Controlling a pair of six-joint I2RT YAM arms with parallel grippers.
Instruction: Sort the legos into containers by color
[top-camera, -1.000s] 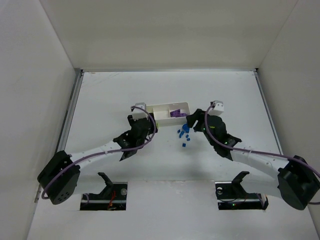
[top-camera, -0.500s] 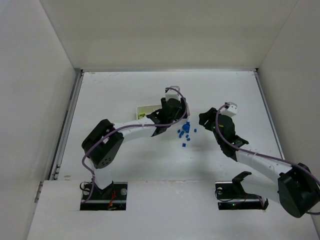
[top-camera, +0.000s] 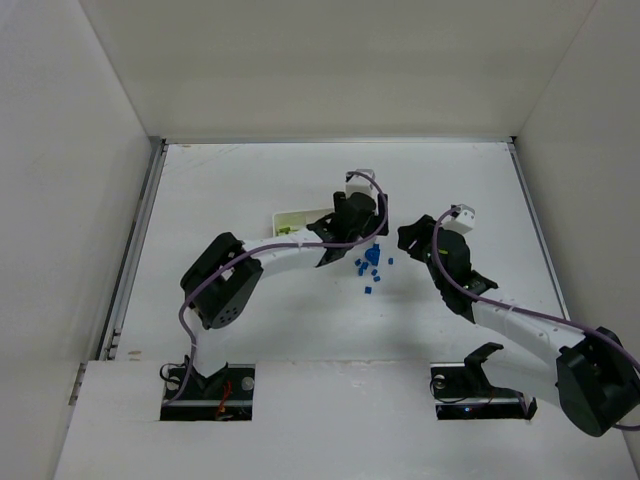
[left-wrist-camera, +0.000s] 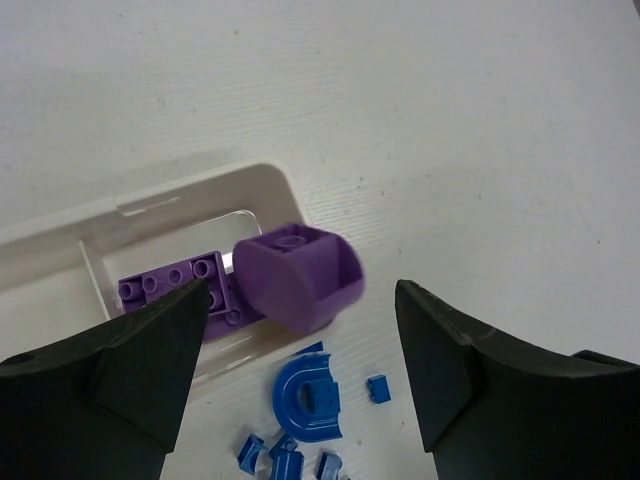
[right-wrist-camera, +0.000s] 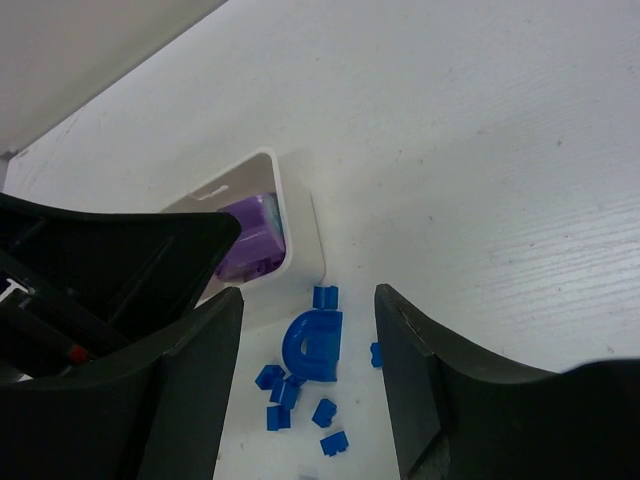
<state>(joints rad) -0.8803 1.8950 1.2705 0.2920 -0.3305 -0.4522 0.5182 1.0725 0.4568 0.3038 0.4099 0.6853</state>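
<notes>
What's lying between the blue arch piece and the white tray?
One small blue brick, just outside the tray wall and above the blue arch; the right wrist view shows it clearest.

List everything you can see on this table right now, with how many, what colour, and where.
tray: one, white, divided into compartments, mid-table, partly under the left arm
lime legos: a few, yellow-green, in the tray's left end
flat purple legos: at least two, in the tray's right end compartment
curved purple lego: one, blurred, at that compartment's near corner
blue arch lego: one, on the table just outside the tray
small blue legos: about seven, scattered around the arch
table: one, white
left gripper: open, above the purple compartment
right gripper: open, empty, to the right of the blue pieces
</notes>
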